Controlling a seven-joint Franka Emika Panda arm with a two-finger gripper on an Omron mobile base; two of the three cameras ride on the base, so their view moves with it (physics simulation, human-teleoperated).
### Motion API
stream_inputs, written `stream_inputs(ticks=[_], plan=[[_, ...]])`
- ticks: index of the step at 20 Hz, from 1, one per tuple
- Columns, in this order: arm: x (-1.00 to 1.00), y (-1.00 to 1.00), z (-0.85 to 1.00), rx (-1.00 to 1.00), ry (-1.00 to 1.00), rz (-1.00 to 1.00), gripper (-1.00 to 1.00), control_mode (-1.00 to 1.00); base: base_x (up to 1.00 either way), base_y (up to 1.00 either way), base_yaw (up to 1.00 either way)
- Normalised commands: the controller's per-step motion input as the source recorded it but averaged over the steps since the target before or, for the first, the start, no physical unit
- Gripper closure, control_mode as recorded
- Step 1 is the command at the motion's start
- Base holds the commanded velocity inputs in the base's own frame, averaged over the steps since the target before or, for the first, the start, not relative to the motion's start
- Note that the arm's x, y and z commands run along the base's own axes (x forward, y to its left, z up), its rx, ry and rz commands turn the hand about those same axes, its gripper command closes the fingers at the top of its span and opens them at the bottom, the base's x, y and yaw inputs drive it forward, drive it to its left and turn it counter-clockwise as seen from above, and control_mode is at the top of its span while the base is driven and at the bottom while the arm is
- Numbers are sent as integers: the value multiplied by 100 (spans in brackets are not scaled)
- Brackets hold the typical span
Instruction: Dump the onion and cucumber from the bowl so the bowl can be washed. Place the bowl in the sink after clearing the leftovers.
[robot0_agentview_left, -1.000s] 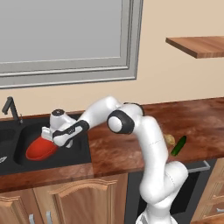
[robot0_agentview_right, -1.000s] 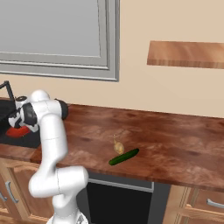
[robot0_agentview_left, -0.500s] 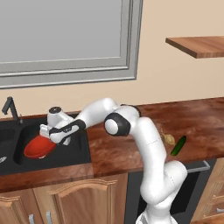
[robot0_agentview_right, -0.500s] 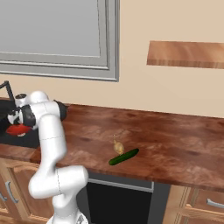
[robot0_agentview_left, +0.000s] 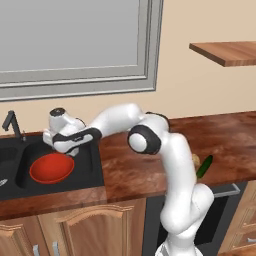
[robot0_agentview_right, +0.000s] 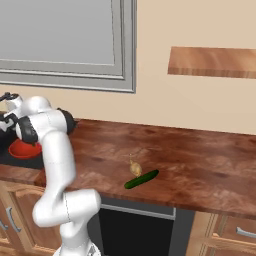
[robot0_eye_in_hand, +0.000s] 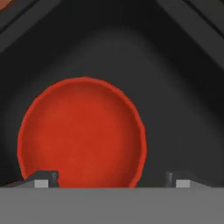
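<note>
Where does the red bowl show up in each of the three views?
Left base view: the bowl lies flat in the black sink, lower left, below the gripper.
Right base view: nearly the whole bowl at the left, beside the arm.
Hand view: centre, seen from above.
Shared landmark: the sink's black floor.

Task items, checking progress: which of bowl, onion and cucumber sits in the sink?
The glossy red bowl, in the black sink; both vegetables lie on the counter.
</note>
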Motion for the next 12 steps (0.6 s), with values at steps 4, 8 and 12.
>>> stream_inputs(ticks=[4,8,12], plan=[[-98,-79,85,0,-16,-9,-100,-100,0,0,0],[-100,-100,74,5,-23,-1,-100,-100,0,0,0],[-100,-100,74,6,-24,0,-100,-100,0,0,0]])
